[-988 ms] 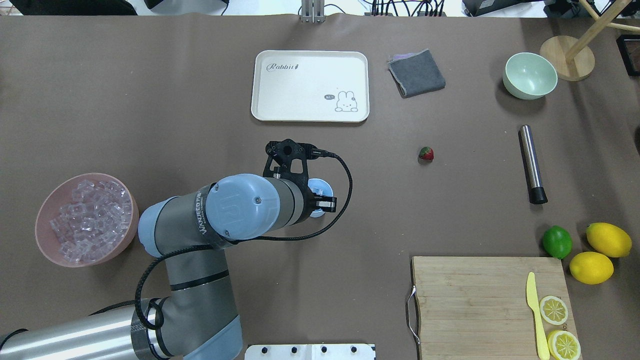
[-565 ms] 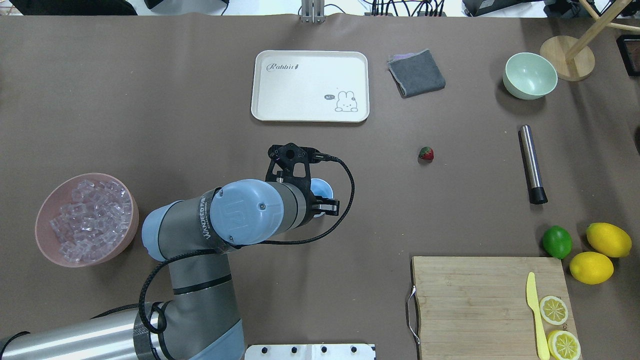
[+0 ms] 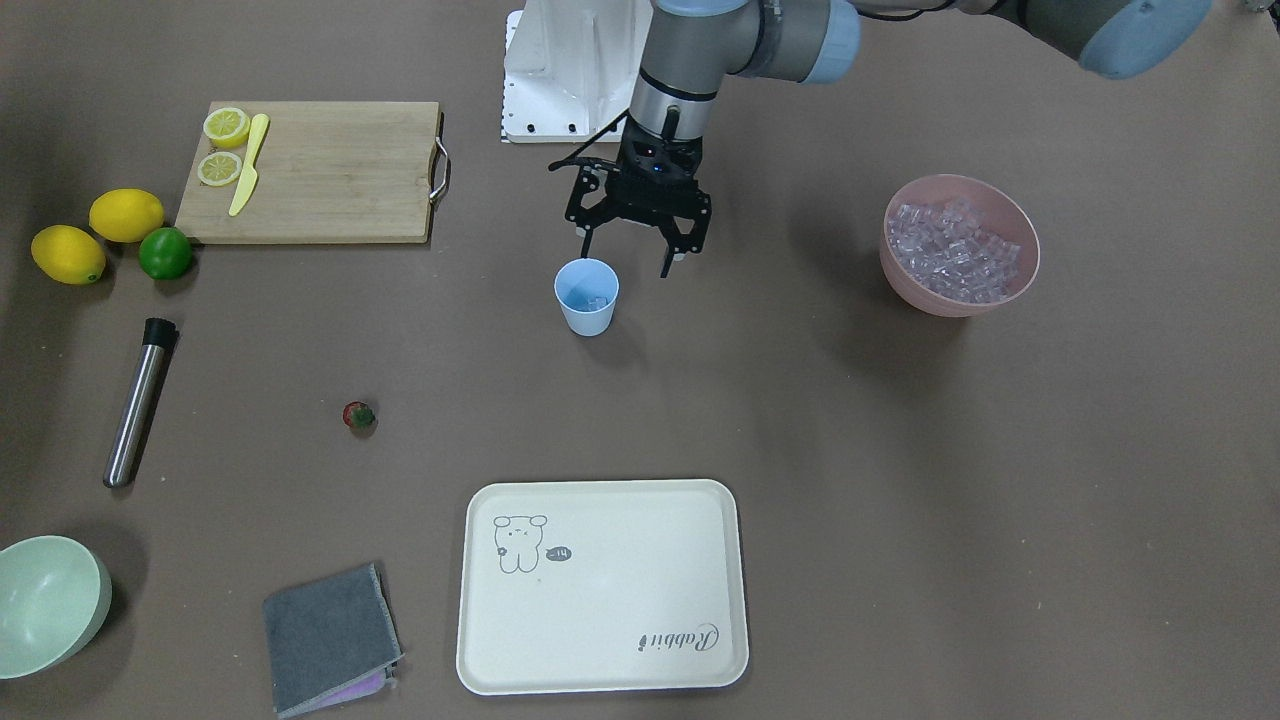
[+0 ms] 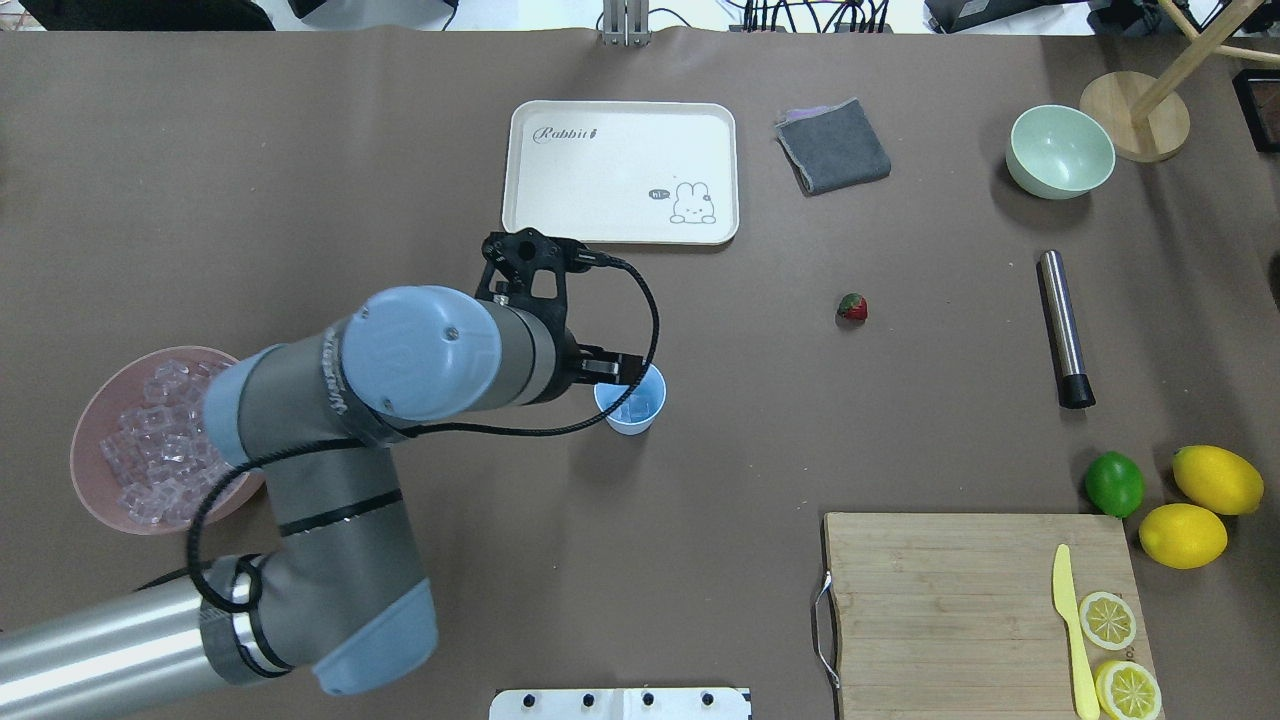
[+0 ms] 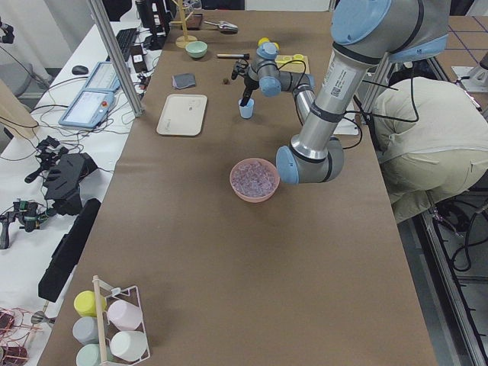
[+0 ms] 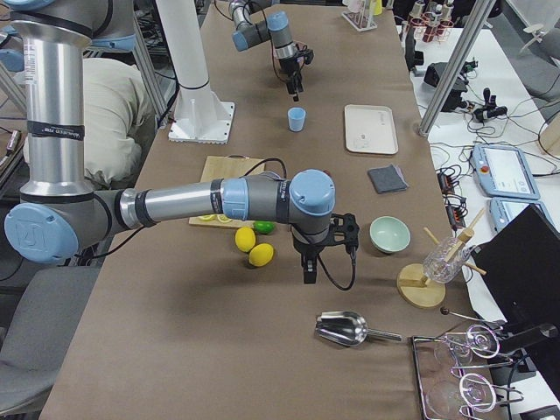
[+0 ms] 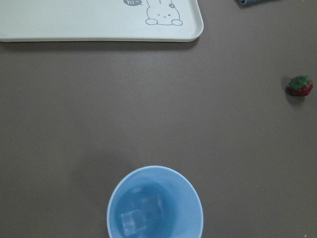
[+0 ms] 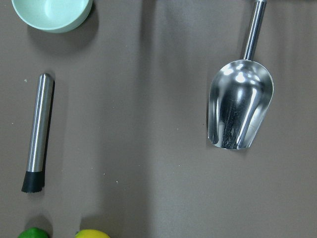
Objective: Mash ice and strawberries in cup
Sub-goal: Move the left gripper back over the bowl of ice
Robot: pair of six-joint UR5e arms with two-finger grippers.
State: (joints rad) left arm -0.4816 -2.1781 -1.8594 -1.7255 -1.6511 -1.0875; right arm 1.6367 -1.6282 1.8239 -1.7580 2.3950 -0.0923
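Note:
The light-blue cup (image 3: 587, 296) stands upright mid-table; the left wrist view looks into it and shows two clear ice (image 7: 141, 216) cubes at its bottom. My left gripper (image 3: 630, 255) hangs open and empty well above the table, beside the cup on the pink bowl's side. Most of the ice (image 4: 165, 440) fills the pink bowl (image 3: 905, 278). The strawberry (image 4: 852, 307) lies alone on the table, far from the cup. My right gripper (image 6: 308, 265) shows only in the exterior right view, near the lemons; I cannot tell whether it is open or shut.
A steel muddler (image 4: 1063, 328) lies right of the strawberry. A white tray (image 4: 620, 225), grey cloth (image 4: 833, 146) and green bowl (image 4: 1060, 150) sit at the far side. A cutting board (image 4: 940, 600), lime (image 4: 1114, 483) and lemons are front right. A metal scoop (image 8: 240, 109) lies beyond.
My left arm has swung left and away from over the cup, toward the pink bowl. The cup, covered before, now shows more fully.

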